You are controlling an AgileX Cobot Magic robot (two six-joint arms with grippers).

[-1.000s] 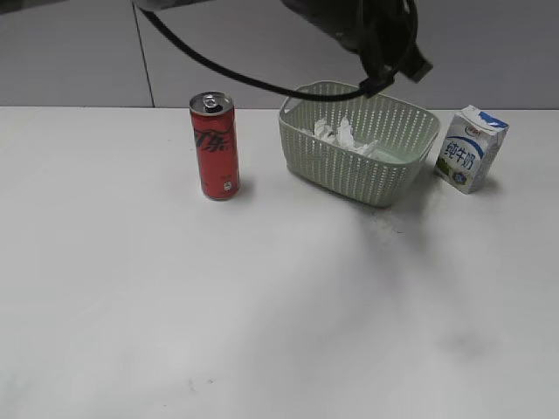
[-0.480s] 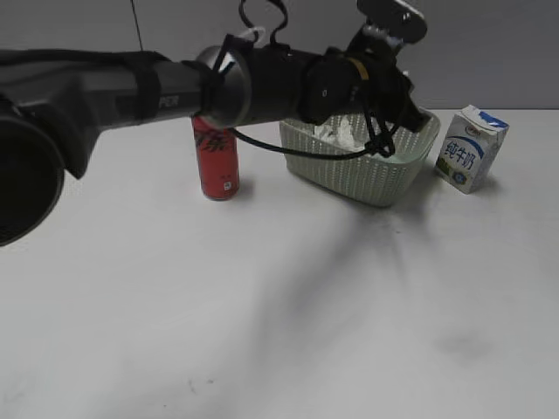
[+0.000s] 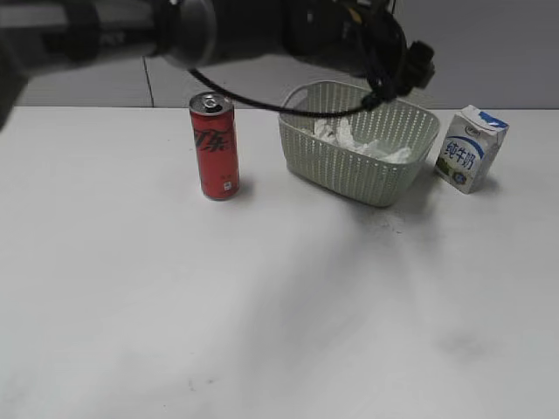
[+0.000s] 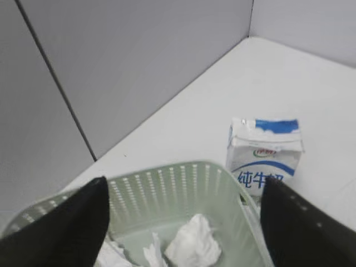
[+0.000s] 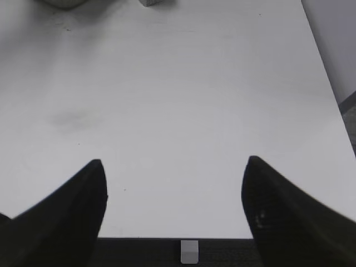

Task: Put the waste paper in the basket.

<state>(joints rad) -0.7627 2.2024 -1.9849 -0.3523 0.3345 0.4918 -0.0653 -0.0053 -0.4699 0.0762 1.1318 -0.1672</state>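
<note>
The pale green basket stands at the back of the table. Crumpled white waste paper wads lie inside it. In the left wrist view one wad lies on the basket floor, inside the slotted wall. My left gripper is open and empty, hovering above the basket. In the exterior view it hangs over the basket's far right rim. My right gripper is open and empty above bare table near the front edge. It is out of the exterior view.
A red can stands upright left of the basket. A white-and-blue milk carton stands right of it and also shows in the left wrist view. Grey wall panels run behind the table.
My left arm dipped low over the basket half a second ago and has now risen. More white paper lies in the basket's right part than a second ago.
</note>
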